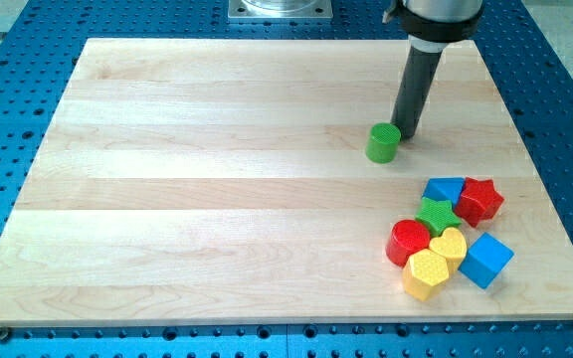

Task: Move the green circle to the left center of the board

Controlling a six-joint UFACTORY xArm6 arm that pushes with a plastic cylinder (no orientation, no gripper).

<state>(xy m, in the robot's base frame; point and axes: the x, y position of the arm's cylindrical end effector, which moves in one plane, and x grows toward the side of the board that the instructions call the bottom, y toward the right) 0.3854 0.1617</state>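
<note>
Scene: green circle [383, 142] sits right of center on the counter [167, 199] | Rod: no fingers; the tip [406, 134] touches its right side | Step: push starting | Next: long steady push toward the view's left center

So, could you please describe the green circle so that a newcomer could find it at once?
On the wooden board, look in the upper right part of the view, above the cluster of coloured blocks. The green circle stands alone there, a short cylinder with my tip right at its right side; the cluster's green star is pointed.
</note>
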